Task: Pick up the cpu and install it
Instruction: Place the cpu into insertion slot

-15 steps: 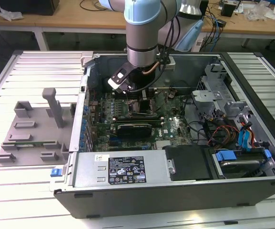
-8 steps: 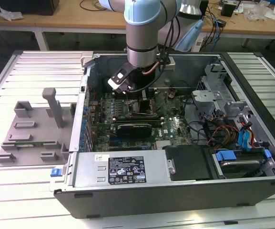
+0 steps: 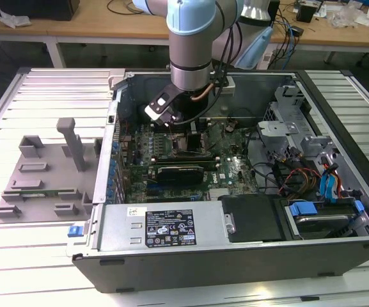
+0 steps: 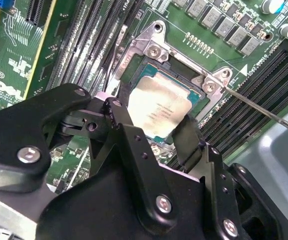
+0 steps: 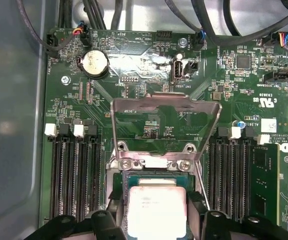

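**1. Present state**
My gripper [image 4: 151,120] hangs inside the computer case [image 3: 235,259], which lies open on the tabletop [image 3: 43,268]. In the exterior view it works at about 11 o'clock from the case's centre. Its fingers [image 4: 187,134] press against two opposite edges of the cpu [image 4: 158,105], pinching it. The cpu is directly over the socket [image 4: 151,47], metal top plate up. I cannot tell whether it rests on the socket bed or hangs just above it.

**2. Surroundings**
The load plate [image 5: 166,102] stands raised at the socket's hinge edge. The thin release lever [image 4: 263,107] juts out past one corner. Memory slots [image 5: 76,175] flank the socket on both sides.

**3. Hazards**
- **Misalignment.** I cannot confirm that the cpu's edges run square to the socket frame. If it is pressed down while turned or offset, the contacts beneath it are likely to bend.
- **Tilt.** An uneven pinch lets one edge drop first, and a corner then digs into the bed.
- **Finger clearance.** My fingers stand close to the frame walls. Spreading them wide may strike the frame or catch the lever.
- **Drag on release.** If a pad sticks to an edge, withdrawing lifts or shifts the cpu out of its seat.
- **Load plate.** A bump from my wrist could tip the plate down onto the fingers or onto an unseated cpu.
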Robot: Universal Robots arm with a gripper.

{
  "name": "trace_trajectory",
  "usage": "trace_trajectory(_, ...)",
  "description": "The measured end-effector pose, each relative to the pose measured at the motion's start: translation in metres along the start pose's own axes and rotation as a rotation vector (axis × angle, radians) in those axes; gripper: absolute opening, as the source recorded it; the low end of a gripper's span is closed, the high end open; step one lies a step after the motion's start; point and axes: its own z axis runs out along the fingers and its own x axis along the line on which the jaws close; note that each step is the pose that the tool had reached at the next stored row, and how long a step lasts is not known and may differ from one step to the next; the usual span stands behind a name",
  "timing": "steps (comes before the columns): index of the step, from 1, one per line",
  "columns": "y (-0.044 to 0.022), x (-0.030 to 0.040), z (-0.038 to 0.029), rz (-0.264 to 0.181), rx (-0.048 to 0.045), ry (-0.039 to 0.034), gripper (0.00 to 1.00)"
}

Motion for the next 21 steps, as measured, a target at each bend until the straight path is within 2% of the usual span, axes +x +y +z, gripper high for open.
trace_trajectory(5, 0.0001, -0.0003, -0.001, 0.0, 0.0001, -0.0003, 0.61)
trace_trajectory(8, 0.0002, -0.0005, -0.0008, -0.001, 0.0002, -0.0101, 0.61)
trace_trajectory(9, 0.0002, -0.0005, -0.0008, -0.001, 0.0006, -0.0224, 0.61)
trace_trajectory(10, 0.0002, -0.0005, -0.0008, -0.002, 0.0008, -0.0297, 0.61)
trace_trajectory(11, 0.0002, -0.0006, -0.0009, -0.002, 0.0008, -0.0296, 0.61)
trace_trajectory(13, 0.0003, -0.0005, -0.0008, 0.0, 0.0005, -0.0219, 0.61)
trace_trajectory(18, 0.0004, -0.0005, -0.0009, 0.008, 0.0011, -0.0216, 0.61)
trace_trajectory(20, 0.0004, -0.0006, -0.0009, 0.008, 0.001, -0.0219, 0.55)
trace_trajectory(21, 0.0004, -0.0006, -0.0009, 0.009, 0.001, -0.0218, 0.55)
